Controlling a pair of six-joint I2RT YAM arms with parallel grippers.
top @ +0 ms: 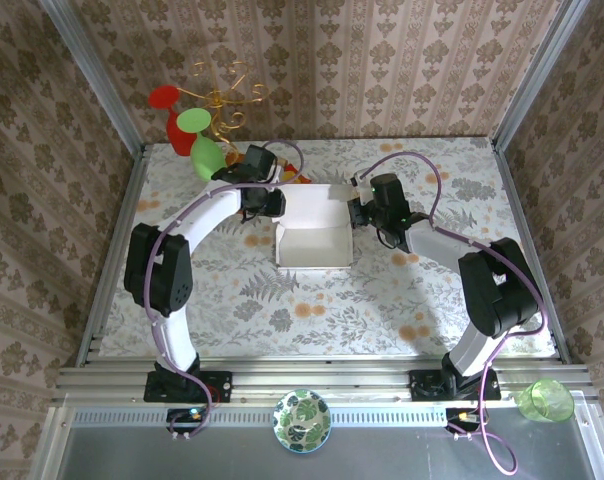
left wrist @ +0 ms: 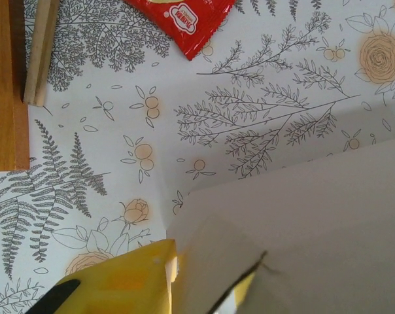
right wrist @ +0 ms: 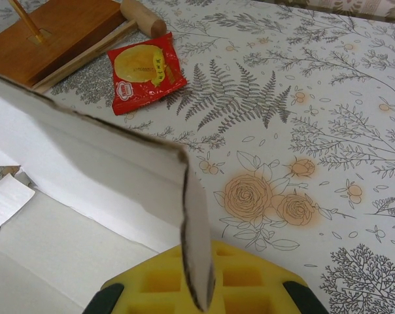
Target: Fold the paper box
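Where the two arms meet at the middle of the table (top: 282, 310), the paper box (top: 317, 245) lies open side up on the flowered cloth, its off-white walls partly raised. The right gripper (top: 356, 212) is at the box's right wall. In the right wrist view this gripper (right wrist: 197, 288) is pressed together on that upright cardboard wall (right wrist: 119, 170), whose raw edge runs down across the yellow pad. The left gripper (top: 274, 203) is at the box's far left corner. In the left wrist view one yellow finger (left wrist: 119, 281) lies just beside a cardboard flap (left wrist: 210, 261), but whether the jaws pinch the flap cannot be told. Beyond the box lie a red snack packet (right wrist: 145, 72) and a brown wooden board (right wrist: 60, 33), both apart from it. A wire stand with red and green discs (top: 197, 120) occupies the far left corner. A patterned bowl (top: 302, 420) and a green cup (top: 545, 400) sit near the arm bases.
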